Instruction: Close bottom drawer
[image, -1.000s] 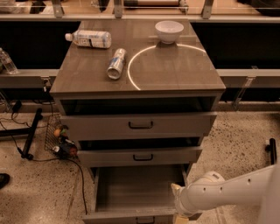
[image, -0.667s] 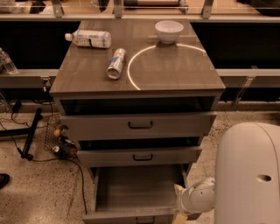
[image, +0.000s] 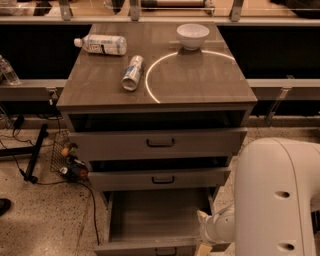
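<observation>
The grey wood-grain bottom drawer (image: 155, 216) stands pulled well out of the grey wood-grain cabinet (image: 160, 82), at 6 o'clock in the view. Its empty floor is exposed, and its front panel with the small dark bar handle is partly cut off by the lower edge. The top drawer (image: 125, 144) and the middle drawer (image: 120, 179) above it sit only slightly ajar.

The gripper (image: 203, 244) is low at about 5 o'clock, just beside the open drawer's front right corner and outside the box. I judge it is placed there to get against the front panel and push it toward 12 o'clock. The gripper is open and has hold of nothing. The bulky white robot arm (image: 275, 200) fills the 4 o'clock corner and covers much of it, leaving only a pale wrist and what may be a tan tip. Contact with the drawer is unclear.

On the cabinet top, well apart from the work, lie a clear plastic bottle (image: 102, 44) at 11 o'clock, a silver can (image: 132, 73) near the middle, and a white bowl (image: 192, 35) at 1 o'clock.
</observation>
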